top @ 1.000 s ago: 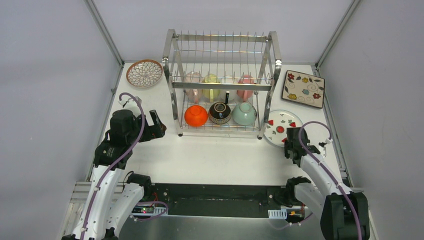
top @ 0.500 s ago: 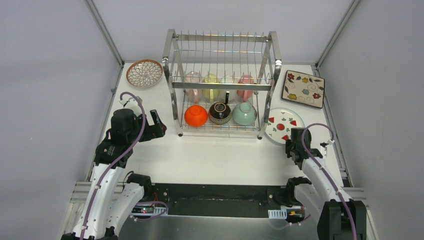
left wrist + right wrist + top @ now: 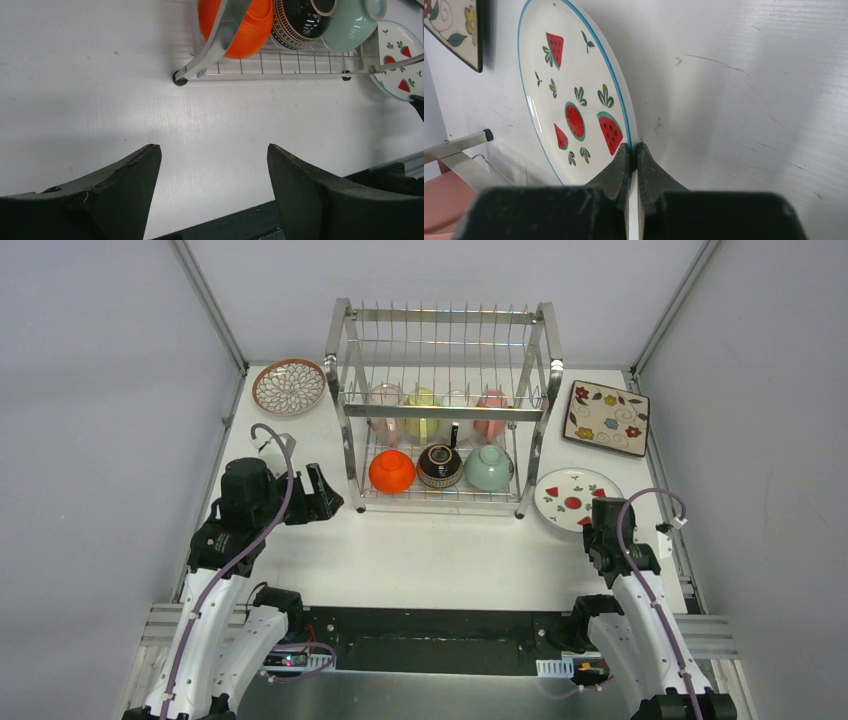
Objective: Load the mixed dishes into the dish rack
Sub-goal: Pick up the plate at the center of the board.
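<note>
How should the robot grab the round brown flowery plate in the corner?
Grab the plate probably by its thin near rim, coming from the front with the open left gripper. It lies flat on the table, so only its edge fits between fingers, and the rack stands close on its right.

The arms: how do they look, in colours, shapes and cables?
Both the left arm and the right arm have white links, black joints and a looping purple cable. The left pincer and the right pincer each have two dark, matte, wedge-shaped fingers.
</note>
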